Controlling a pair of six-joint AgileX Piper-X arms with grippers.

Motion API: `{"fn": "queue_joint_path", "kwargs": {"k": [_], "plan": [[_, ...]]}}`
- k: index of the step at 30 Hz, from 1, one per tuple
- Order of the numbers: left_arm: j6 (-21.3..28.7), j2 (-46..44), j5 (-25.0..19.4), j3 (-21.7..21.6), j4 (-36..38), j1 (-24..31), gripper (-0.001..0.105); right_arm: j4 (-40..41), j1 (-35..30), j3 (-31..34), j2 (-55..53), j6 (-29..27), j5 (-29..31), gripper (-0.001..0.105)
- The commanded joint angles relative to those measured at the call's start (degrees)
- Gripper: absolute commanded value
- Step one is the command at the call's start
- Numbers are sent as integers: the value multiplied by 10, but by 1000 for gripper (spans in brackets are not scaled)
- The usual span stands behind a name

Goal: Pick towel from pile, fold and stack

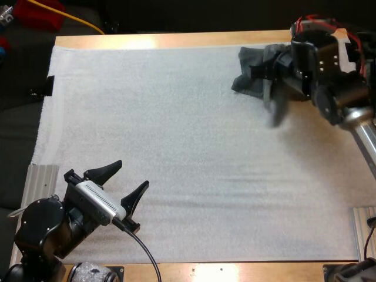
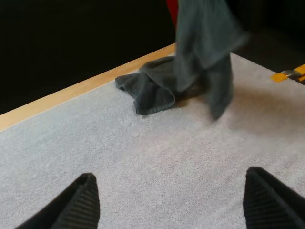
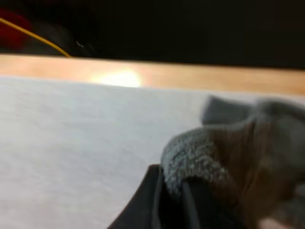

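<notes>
Grey-green towel (image 2: 205,47) hangs from right end effector (image 3: 174,186).

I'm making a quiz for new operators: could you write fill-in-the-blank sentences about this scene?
The left pincer is ____ over the mat.
The right pincer is ____ on the hanging towel.
The crumpled towel lies by the mat's far ____ corner in the high view.
Missing: open; shut; right.

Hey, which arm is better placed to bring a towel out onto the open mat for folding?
Right. The right gripper is shut on a towel hanging above the pile; the left gripper stands open over the near corner of the mat, far away.
</notes>
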Motion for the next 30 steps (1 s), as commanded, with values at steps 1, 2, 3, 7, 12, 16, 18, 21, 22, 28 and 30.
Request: {"fn": "queue_joint_path", "kwargs": {"k": [1, 2, 3, 7, 12, 16, 18, 21, 22, 28, 30], "plan": [[-2, 1, 4, -3, -7, -3, 61, 10, 11, -11, -13, -17, 0, 1], [-2, 1, 4, -3, -7, -3, 61, 19, 21, -17, -19, -21, 0, 1], [-2, 1, 4, -3, -7, -3, 61, 29, 32, -23, -24, -22, 0, 1], [-2, 1, 4, -3, -7, -3, 61, 48, 65, -28, -34, -22, 0, 1], [-2, 1, 4, -3, -7, -3, 61, 74, 131, -28, -45, -21, -6, 1], [-2, 1, 4, -3, -7, -3, 61, 83, 186, -30, -48, -9, -6, 1], [-2, 1, 4, -3, -7, -3, 61, 86, 221, -31, -53, -6, -6, 1], [-2, 1, 4, -3, -7, -3, 61, 94, 257, -31, -62, 25, -4, 1], [-2, 1, 4, -3, -7, -3, 61, 96, 263, -31, -64, 31, -4, 1], [-2, 1, 4, -3, -7, -3, 61, 115, 277, -28, -65, 38, -4, 1], [-2, 1, 4, -3, -7, -3, 61, 126, 261, -28, -48, 31, -4, 1]]}}
